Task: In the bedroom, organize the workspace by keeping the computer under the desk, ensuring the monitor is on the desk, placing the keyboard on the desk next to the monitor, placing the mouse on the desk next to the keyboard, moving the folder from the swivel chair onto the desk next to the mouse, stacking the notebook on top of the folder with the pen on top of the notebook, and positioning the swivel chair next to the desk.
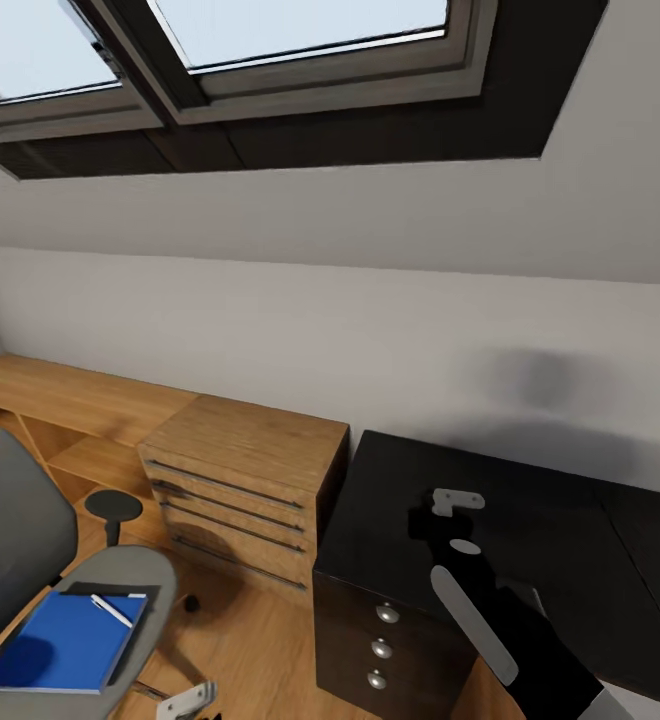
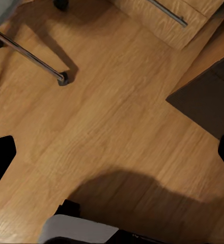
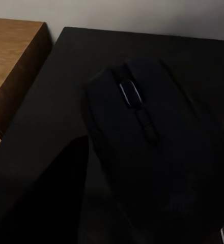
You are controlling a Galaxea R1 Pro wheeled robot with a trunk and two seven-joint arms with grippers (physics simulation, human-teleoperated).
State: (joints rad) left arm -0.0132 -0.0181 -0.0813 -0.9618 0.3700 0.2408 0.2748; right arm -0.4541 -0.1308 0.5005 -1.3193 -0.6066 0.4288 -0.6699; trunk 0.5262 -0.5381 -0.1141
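While my right gripper [image 1: 460,500] hangs over the black surface [image 1: 570,520] near its left edge, the mouse [image 3: 142,142] sits close against its camera; whether it's pinched I can't tell. Left gripper [image 2: 112,152] spread wide over wood floor [image 2: 107,117]. Swivel chair [image 1: 30,560] carries the blue folder [image 1: 60,645], pen [image 1: 111,610] on top. Wooden drawer unit [image 1: 240,490] stands beside the surface, by the wall.

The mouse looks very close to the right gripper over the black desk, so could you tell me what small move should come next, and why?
Probably keep the right gripper up and shift it to the right along the black desk before setting the mouse down. The right wrist view shows the mouse close up with bare desk top behind it. Whether the fingers grip it I cannot tell.
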